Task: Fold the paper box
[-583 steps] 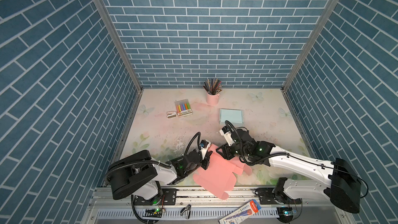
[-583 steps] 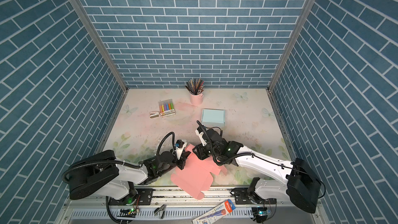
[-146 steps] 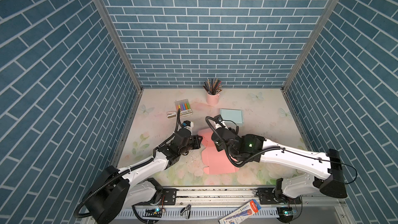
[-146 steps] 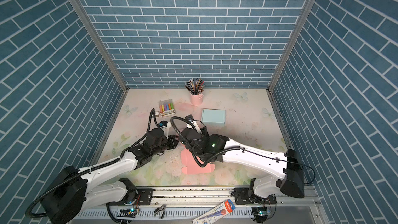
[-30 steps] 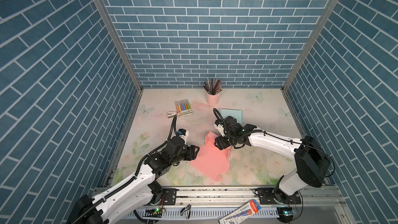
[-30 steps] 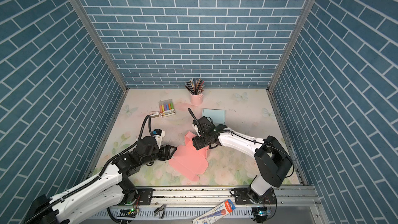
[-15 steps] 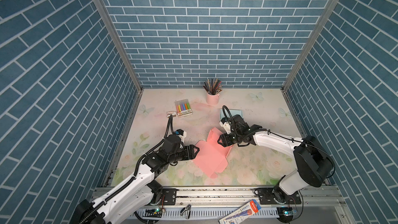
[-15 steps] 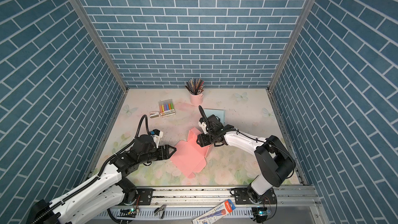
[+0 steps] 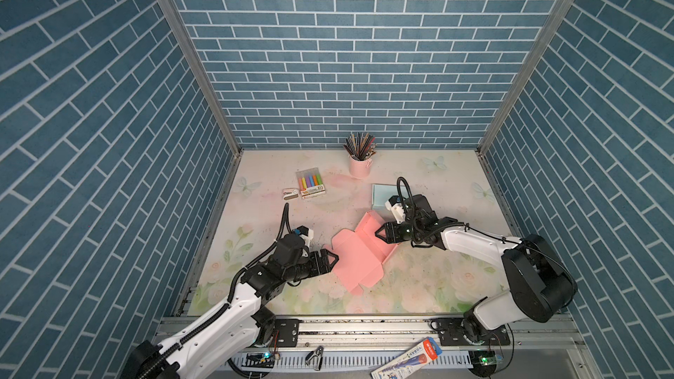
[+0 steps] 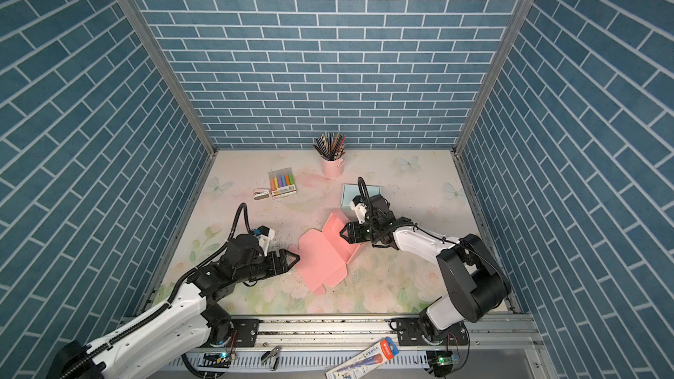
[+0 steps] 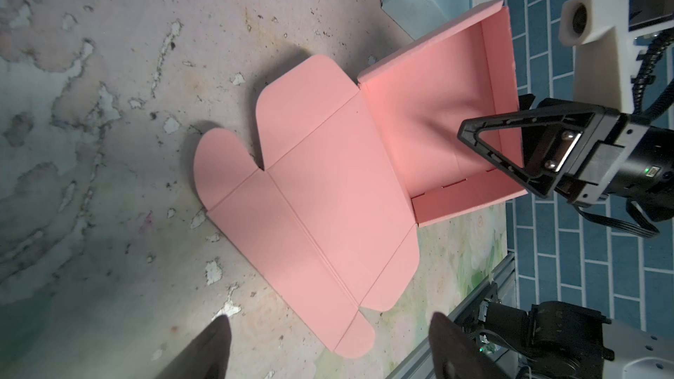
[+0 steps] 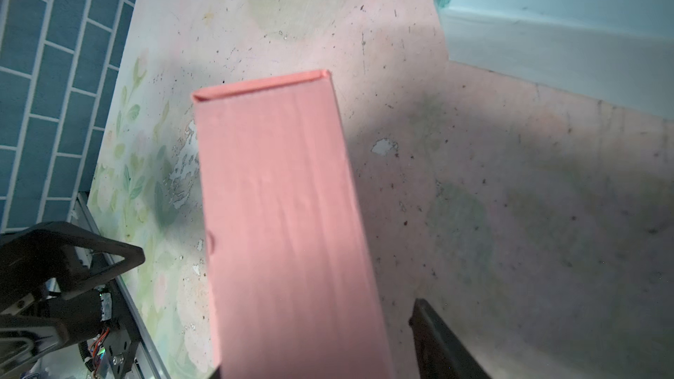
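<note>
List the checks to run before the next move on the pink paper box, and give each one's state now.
1. Left gripper open: ok, jaws wide at the edge of the pink paper box, gripping nothing.
2. Right gripper astride the tray's side wall: ok.
3. Right grip closed on that wall: not ok, a gap shows beside one finger.
4. Tray walls standing: ok.
5. Lid panel and flaps folded over: not ok, they lie flat on the table.
6. Light blue box free of the pink corner: ok.
</note>
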### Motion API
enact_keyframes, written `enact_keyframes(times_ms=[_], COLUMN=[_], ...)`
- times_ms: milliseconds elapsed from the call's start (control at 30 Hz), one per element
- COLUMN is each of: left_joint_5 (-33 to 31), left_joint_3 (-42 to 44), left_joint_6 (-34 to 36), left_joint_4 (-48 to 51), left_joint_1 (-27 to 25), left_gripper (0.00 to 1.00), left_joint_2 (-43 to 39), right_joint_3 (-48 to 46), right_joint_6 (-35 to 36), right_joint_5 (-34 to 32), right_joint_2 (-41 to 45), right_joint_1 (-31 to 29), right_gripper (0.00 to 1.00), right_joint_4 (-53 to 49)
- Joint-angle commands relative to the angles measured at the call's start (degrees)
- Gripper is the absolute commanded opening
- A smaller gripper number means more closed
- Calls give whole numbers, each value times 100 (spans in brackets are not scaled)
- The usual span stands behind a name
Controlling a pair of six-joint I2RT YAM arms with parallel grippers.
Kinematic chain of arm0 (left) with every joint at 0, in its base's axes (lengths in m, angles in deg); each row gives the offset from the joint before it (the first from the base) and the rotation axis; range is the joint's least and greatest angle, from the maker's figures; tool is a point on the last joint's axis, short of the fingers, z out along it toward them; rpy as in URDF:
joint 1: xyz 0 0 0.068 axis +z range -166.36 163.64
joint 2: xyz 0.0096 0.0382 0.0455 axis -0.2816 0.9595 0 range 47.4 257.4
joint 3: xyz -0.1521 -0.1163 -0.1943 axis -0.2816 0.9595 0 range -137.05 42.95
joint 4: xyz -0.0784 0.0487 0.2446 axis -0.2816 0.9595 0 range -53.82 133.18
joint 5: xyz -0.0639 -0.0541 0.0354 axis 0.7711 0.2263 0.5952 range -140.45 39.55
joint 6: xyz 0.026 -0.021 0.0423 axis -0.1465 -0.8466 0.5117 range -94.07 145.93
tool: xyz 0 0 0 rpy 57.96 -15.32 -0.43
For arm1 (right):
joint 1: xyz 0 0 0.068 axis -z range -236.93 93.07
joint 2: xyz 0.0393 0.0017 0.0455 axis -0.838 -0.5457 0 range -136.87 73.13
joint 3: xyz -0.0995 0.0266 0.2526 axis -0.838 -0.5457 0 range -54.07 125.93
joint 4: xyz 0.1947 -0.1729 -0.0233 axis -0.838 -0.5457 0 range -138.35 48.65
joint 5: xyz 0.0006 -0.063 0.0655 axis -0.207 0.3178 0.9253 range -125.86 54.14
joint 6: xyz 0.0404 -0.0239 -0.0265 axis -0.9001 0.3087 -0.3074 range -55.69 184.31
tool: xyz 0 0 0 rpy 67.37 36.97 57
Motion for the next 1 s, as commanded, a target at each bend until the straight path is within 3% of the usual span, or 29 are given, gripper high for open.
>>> enact_keyframes(times_ms=[0, 633, 967], left_joint_5=[189, 292, 107], left_joint_3=[277, 533, 417], left_joint_6=[-425, -781, -705], left_joint_4=[-594, -2147, -2450], left_joint_1=[37, 23, 92], left_gripper=[86, 86, 85], left_joint_2=[-15, 962, 1387], right_joint_3=[-345, -863, -963], right_joint_6=[-150, -211, -189], right_joint_5=[226, 337, 293], right_joint_2=[-40, -184, -280], right_joint_1=[71, 266, 275], right_gripper=[59, 59, 59], right_joint_4=[-58, 355, 426])
